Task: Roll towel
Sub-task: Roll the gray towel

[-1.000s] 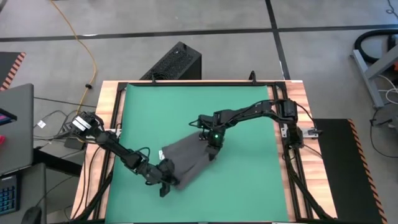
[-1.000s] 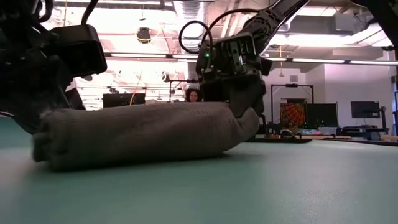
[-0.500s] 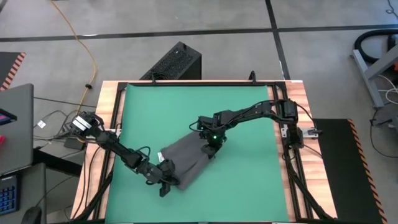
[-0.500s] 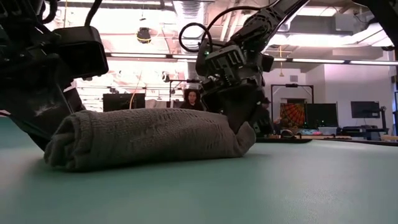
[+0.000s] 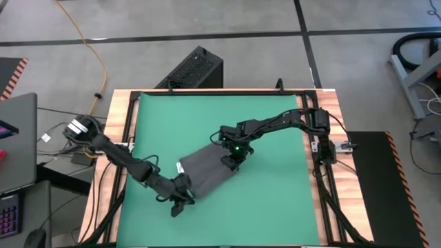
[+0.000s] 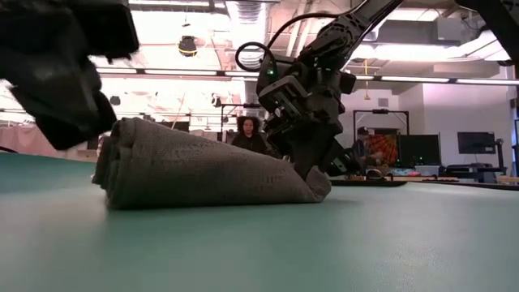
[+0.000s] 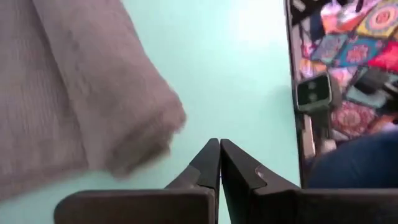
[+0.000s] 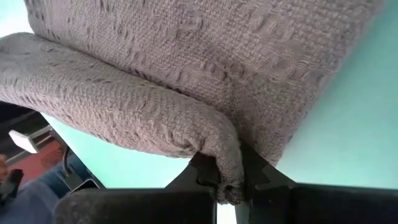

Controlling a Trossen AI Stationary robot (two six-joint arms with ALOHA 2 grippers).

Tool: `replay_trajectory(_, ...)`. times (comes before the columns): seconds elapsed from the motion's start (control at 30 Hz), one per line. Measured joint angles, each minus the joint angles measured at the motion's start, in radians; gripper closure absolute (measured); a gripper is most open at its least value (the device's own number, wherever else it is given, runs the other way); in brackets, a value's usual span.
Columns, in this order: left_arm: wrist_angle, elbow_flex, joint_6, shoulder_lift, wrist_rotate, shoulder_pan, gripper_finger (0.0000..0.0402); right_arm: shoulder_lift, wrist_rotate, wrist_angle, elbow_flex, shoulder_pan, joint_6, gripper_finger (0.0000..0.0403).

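Observation:
The dark grey towel (image 5: 207,176) lies part rolled on the green mat (image 5: 275,200), its thick rolled end (image 6: 122,166) toward the near left. My right gripper (image 5: 231,160) is shut on the towel's far right end. My left gripper (image 5: 179,204) is shut and hangs above the mat just off the towel's near left corner. In the left wrist view its fingertips (image 7: 219,148) are clear of the cloth (image 7: 93,106). My right gripper pinches a rolled fold at the towel's far right end (image 8: 225,163) between its two fingers, several layers thick. The fingers slant down from the far right. This end is pressed low on the mat (image 6: 318,185), and the rest of the towel lies on the mat.
The mat fills a wooden table top (image 5: 114,138) with free green room to the right and far side of the towel. A black box (image 5: 196,69) stands beyond the far edge. A person (image 6: 247,134) sits in the room behind.
My left gripper has risen, still shut, and drawn away from the towel's near left end. My right gripper has rolled its wrist in place, still shut on the towel's end. The towel's near left end has bunched up higher and shifted toward the right gripper.

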Motion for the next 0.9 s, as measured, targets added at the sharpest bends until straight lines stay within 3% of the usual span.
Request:
replay_trajectory(0.1,-0.04,0.0,0.007,-0.059,0.028,-0.003,0.0402,0.0,0.0,0.002,0.0,-0.004,0.0,0.0373)
replay_trajectory(0.17,-0.04,0.001,0.042,-0.102,-0.011,-0.004,0.0402,0.0,0.003,0.003,0.0,-0.004,0.0,0.0373)
replay_trajectory(0.23,-0.06,0.027,0.126,-0.151,-0.135,-0.011,0.0402,0.0,0.005,0.004,0.0,-0.003,0.001,0.0373)
replay_trajectory(0.33,-0.124,0.109,0.381,-0.2,-0.371,-0.026,0.0402,0.0,0.006,0.005,0.0,-0.003,0.0,0.0373)
replay_trajectory(0.4,-0.189,0.161,0.541,-0.187,-0.418,-0.01,0.0402,0.0,0.006,0.009,0.0,-0.003,0.0,0.0373)
replay_trajectory(0.63,-0.276,0.264,0.677,-0.03,-0.169,0.075,0.0401,0.0,0.009,0.013,0.0,-0.004,0.0,0.0373)
replay_trajectory(0.9,-0.286,0.291,0.713,0.102,-0.114,0.082,0.0401,0.0,0.014,0.016,0.0,-0.004,-0.004,0.0373)
